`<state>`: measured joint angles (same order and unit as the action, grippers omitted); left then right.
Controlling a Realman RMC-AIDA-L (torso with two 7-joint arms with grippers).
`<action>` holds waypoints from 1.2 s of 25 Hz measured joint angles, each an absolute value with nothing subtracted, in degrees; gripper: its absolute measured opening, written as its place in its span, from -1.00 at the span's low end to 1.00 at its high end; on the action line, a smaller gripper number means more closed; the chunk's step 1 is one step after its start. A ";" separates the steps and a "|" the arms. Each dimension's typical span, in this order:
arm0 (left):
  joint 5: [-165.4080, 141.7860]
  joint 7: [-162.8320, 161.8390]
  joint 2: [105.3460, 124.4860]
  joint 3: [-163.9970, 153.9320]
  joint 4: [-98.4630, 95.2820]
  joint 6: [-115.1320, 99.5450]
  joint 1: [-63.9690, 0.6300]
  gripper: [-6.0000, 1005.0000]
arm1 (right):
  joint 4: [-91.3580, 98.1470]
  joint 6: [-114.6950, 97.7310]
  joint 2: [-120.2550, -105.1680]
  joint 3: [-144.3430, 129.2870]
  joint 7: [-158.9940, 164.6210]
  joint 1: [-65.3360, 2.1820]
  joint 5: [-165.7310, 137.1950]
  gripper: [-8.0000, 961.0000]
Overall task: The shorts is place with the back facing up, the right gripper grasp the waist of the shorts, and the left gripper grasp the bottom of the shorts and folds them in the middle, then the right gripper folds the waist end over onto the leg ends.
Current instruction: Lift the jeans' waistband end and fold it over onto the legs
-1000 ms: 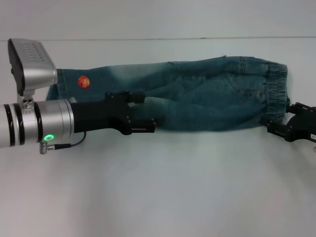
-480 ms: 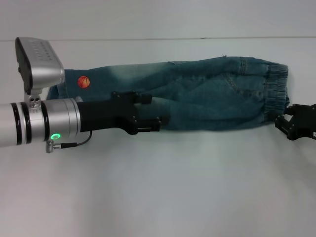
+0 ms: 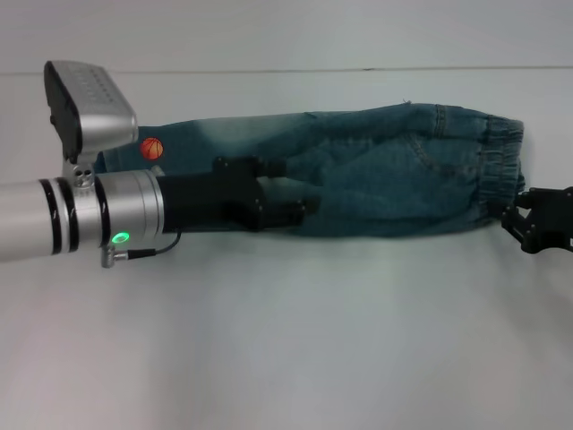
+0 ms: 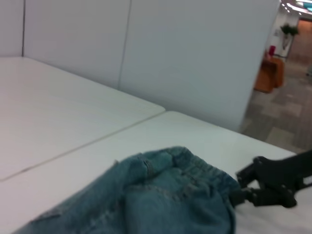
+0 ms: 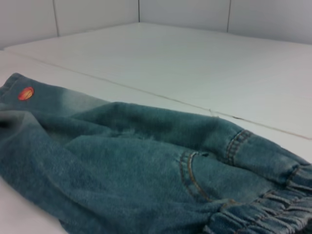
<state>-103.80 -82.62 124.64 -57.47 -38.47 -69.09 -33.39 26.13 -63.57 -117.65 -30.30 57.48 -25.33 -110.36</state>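
The denim shorts (image 3: 385, 179) lie folded lengthwise across the table. The ruffled waist (image 3: 501, 170) is at the right. The leg ends (image 3: 112, 157), with an orange ball print (image 3: 151, 148), are at the left. My left gripper (image 3: 291, 186) hovers over the middle of the shorts, open, with nothing between its prongs. My right gripper (image 3: 512, 219) sits just off the waist's near corner with its fingers closing. The left wrist view shows this right gripper (image 4: 240, 184) right beside the waist (image 4: 204, 170). In the right wrist view the shorts (image 5: 146, 161) fill the foreground, and no fingers of that arm's gripper show.
The white table (image 3: 286, 340) extends in front of the shorts, with a seam line (image 3: 358, 69) behind them. The left arm's silver camera housing (image 3: 89, 107) stands over the leg ends. White wall panels (image 4: 195, 58) rise at the back.
My left gripper has slid right along the shorts toward their middle. My right gripper stayed in place by the waist's corner, its fingers closing.
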 joint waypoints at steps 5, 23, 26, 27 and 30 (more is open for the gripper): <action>-96.89 -80.49 124.66 -61.87 -35.89 -62.26 -34.39 0.56 | 28.91 -65.20 -118.37 -29.91 58.02 -24.44 -110.32 -0.61; -51.33 -52.11 124.63 -80.93 -16.30 -42.03 -43.88 -0.63 | 37.13 -70.21 -119.46 -30.57 62.60 -22.41 -110.89 -0.78; -48.34 -52.07 124.63 -82.42 -15.99 -40.18 -43.85 -0.74 | 39.52 -73.23 -119.71 -30.92 63.87 -21.98 -110.92 -0.78; -48.34 -52.07 124.63 -82.42 -15.99 -40.18 -43.85 -0.77 | 40.06 -73.91 -119.75 -30.99 64.10 -21.93 -110.91 -0.78; -47.58 -52.24 124.63 -83.56 -15.26 -39.16 -43.87 -0.87 | 42.84 -77.64 -119.84 -31.07 65.92 -21.88 -110.65 -0.78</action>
